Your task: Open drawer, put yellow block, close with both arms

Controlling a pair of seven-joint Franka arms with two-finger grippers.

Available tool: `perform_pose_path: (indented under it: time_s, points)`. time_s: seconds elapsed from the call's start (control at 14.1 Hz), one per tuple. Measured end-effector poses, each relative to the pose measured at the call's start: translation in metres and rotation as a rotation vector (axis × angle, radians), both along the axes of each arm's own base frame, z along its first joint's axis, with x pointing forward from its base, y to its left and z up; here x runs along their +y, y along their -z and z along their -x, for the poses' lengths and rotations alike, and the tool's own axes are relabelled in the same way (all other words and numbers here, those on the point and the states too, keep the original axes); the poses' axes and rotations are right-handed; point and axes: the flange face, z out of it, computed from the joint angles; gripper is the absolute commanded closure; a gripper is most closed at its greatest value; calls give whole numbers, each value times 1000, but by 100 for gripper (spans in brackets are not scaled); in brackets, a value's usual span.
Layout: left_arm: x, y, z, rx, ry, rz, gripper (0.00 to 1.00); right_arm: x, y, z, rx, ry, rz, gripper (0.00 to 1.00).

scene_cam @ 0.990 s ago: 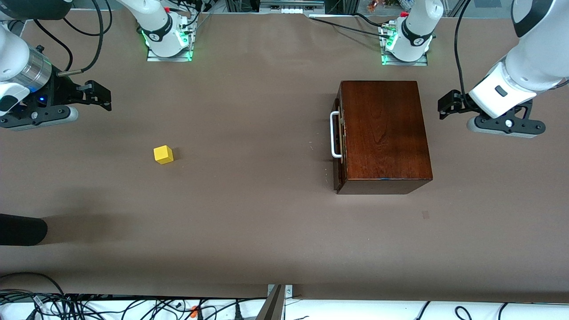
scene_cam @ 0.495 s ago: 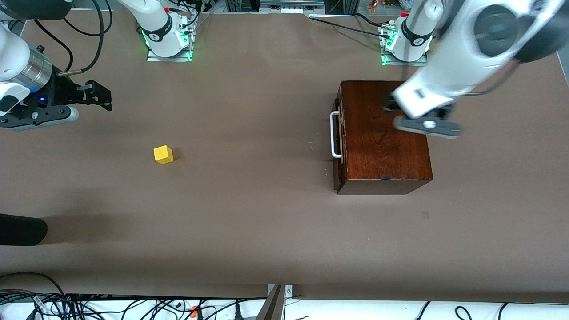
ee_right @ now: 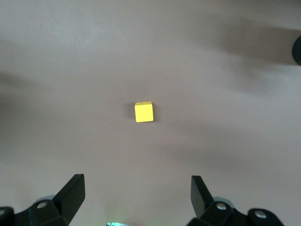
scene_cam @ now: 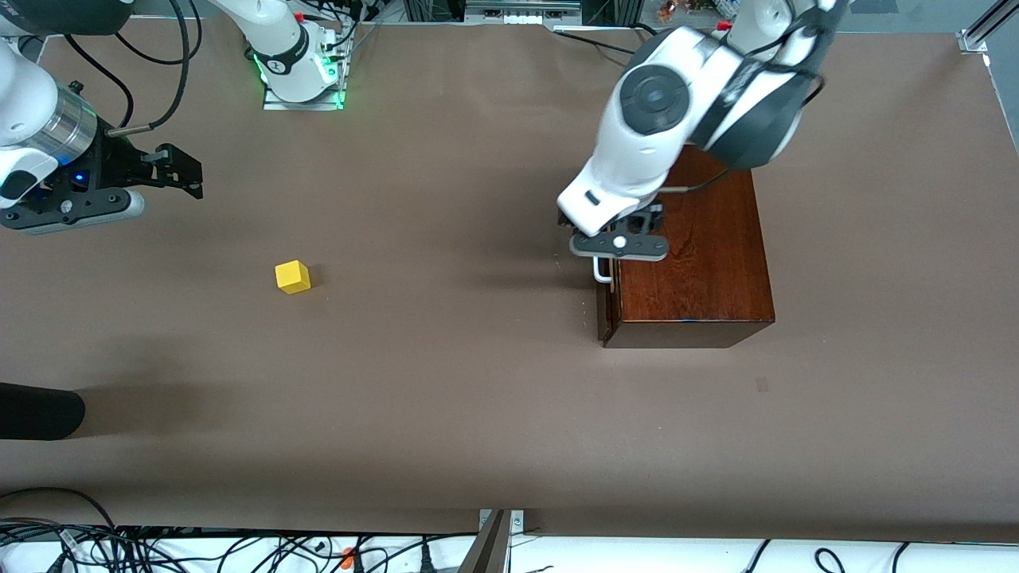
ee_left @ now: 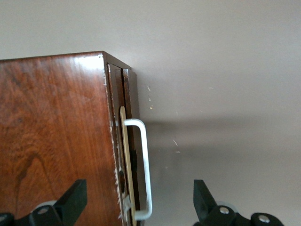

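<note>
Lying under everything: brown table [scene_cam: 446,414]. Sitting on it toward the left arm's end: dark reddish-brown wooden box [scene_cam: 700,278], the landmark here. Reaching over that box from its base above: left arm [scene_cam: 677,103]. Hanging up in the air at the opposite end of the table, well apart from the box: right arm [scene_cam: 32,127].

Staying pushed in, flush with the box's face: drawer [ee_left: 127,108], its front turned toward the right arm's end. Running along that front: white bar handle [ee_left: 143,169].

Hovering over the handle and the box's front edge, fingers spread wide and holding nothing: left gripper [ee_left: 138,207]. Hanging over bare table, well clear of the box, jaws likewise wide and empty: right gripper [ee_right: 136,195].

Resting alone on the table, well away from the drawer front toward the right arm's end: yellow block [scene_cam: 292,277].
</note>
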Motion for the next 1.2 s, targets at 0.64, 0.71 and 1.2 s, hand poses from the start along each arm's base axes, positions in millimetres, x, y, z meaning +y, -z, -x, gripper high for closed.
perform_pose_path:
  time_s: [0.64,0.71,1.2]
  points:
    - [-38,79,45,30,108,-161,0,8,0,1,-1,-15,0,0]
    - [-39,87,48,27,112,-160,0,9,0,1,-1,-15,0,0]
    - [-43,129,55,-7,94,-146,0,12,0,1,-2,-21,0,0]
